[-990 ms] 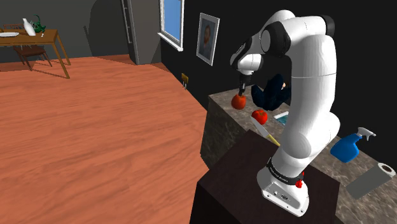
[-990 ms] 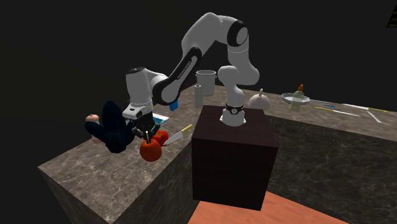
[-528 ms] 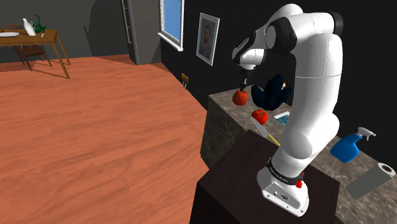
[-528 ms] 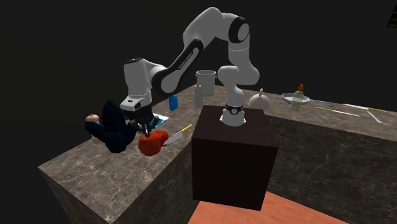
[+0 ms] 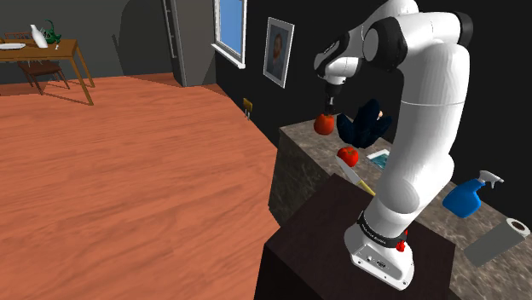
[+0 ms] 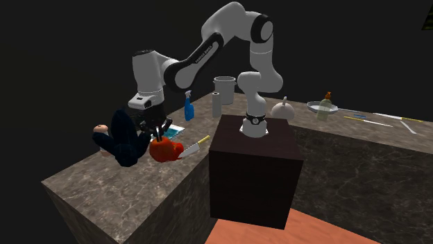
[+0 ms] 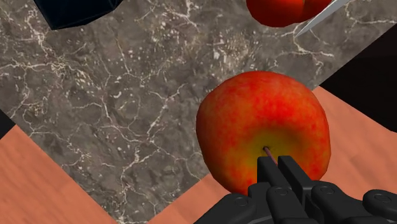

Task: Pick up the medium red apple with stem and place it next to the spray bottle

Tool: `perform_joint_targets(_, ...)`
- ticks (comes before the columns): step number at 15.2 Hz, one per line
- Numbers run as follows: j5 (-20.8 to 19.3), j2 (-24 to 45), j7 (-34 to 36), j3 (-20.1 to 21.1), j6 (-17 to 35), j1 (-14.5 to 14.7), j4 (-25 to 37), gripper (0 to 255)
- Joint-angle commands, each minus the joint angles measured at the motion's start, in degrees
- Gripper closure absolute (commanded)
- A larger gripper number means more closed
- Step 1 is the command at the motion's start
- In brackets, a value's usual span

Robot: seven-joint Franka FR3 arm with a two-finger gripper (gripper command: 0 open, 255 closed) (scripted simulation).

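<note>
Apple (image 7: 264,121) upright, stem up into pincer (image 7: 280,167)

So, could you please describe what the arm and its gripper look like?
The arm is glossy white, built of rounded tubular links with dark joints. A black band with small pale lettering rings the lowest link, and a small red knob sits on the white base. The gripper is all black, with two slim, blocky fingers.

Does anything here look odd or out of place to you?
Yes: the apple dangles from the gripper by its thin stem alone, over the counter. A dark doll-like figure also lies sprawled on it.
</note>
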Motion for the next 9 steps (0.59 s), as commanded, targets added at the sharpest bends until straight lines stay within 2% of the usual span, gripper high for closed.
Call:
perform_joint_targets(1, -0.56, -0.72, 0.32, -0.27, -1.28, 0.17, 0.66, 255)
perform_joint_targets(9, -2.75, -3.67, 1.63, -1.19, -6.48, 0.88, 3.44, 255)
